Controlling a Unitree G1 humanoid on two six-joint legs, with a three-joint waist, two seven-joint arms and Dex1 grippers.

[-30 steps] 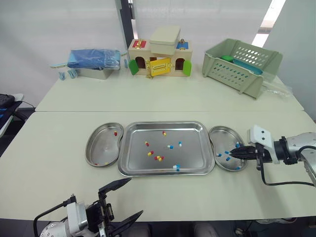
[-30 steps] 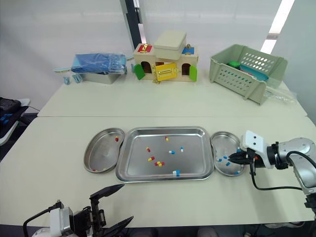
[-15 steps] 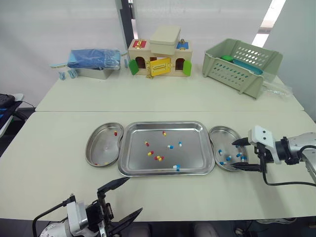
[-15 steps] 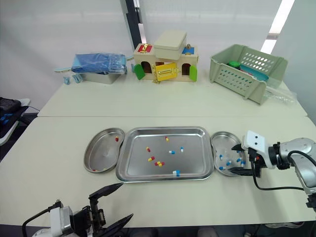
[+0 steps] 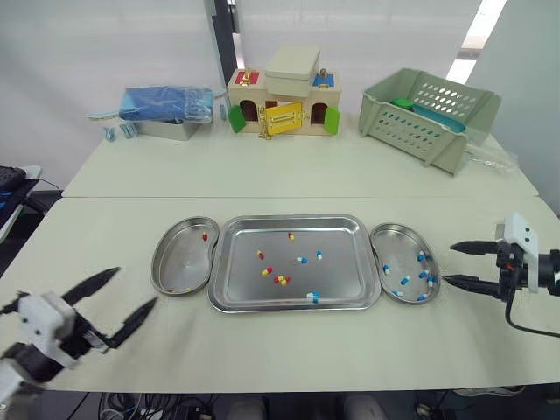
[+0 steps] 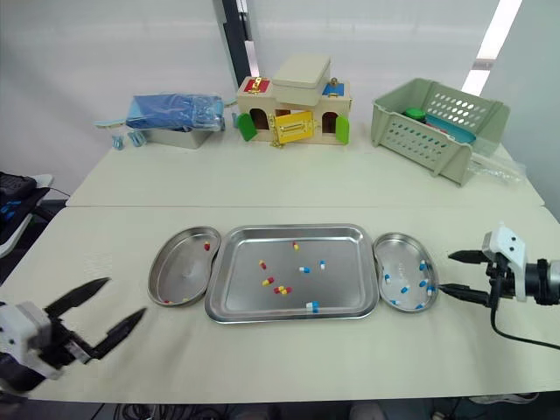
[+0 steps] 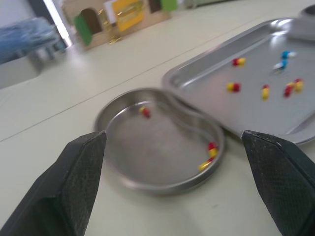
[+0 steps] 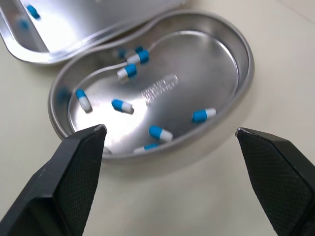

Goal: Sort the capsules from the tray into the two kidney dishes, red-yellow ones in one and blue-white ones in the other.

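Note:
The steel tray [image 5: 337, 262] holds several loose capsules, among them a red-yellow pair [image 5: 281, 280] and a blue-white one [image 5: 301, 259]. The left kidney dish [image 5: 179, 262] holds a few red-yellow capsules [image 7: 145, 111]. Several blue-white capsules [image 8: 129, 72] lie in the right kidney dish [image 5: 395, 249]. My right gripper [image 5: 450, 264] hovers open and empty just right of that dish. My left gripper [image 5: 136, 286] hangs open and empty over the table's front left, short of the left dish [image 7: 157, 142].
On the far table stand a metal box with blue packets [image 5: 166, 109], a wooden toy house [image 5: 282, 101] and a green slotted basket [image 5: 429, 114]. A seam [image 5: 297, 197] joins the two tables behind the tray.
My right gripper opened over the right dish, then drew back to the right of it. My left arm swung from the front middle to the front left.

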